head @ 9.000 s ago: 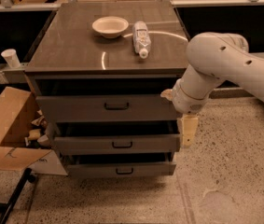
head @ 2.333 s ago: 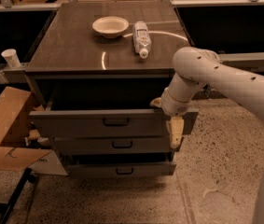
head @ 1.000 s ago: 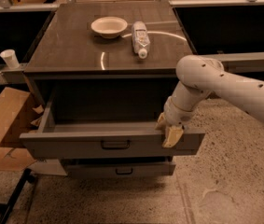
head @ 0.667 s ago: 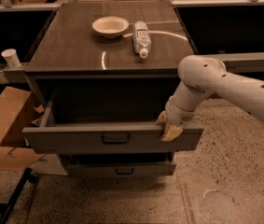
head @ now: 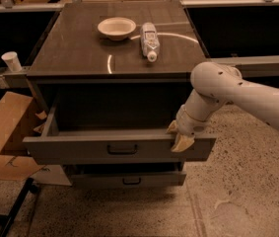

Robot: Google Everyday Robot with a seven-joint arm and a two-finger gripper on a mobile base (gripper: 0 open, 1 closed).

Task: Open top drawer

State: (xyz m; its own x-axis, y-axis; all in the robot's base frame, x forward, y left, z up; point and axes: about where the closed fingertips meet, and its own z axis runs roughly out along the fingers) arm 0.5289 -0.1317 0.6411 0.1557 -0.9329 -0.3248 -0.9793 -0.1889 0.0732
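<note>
The top drawer (head: 80, 149) is pulled well out of the dark cabinet (head: 80, 53), and its dark inside shows. Its small black bar handle (head: 122, 149) sits at the centre of the grey front. My gripper (head: 178, 135) is at the right end of the drawer front's top edge, away from the handle. One cream finger (head: 184, 142) lies over the front face and the other (head: 171, 128) is behind the rim, and the gripper is opening at the front panel. A shallower lower drawer (head: 129, 180) shows below, slightly open.
A cream bowl (head: 116, 27) and a lying bottle (head: 149, 41) rest on the cabinet top. A cardboard box (head: 6, 127) stands at the left beside the drawer. A paper cup (head: 12, 61) sits on a ledge. A black stand leg (head: 11, 214) lies on the speckled floor.
Over the last second the drawer front and my gripper shifted slightly back towards the cabinet. The drawer stays pulled out and my gripper is still at its rim.
</note>
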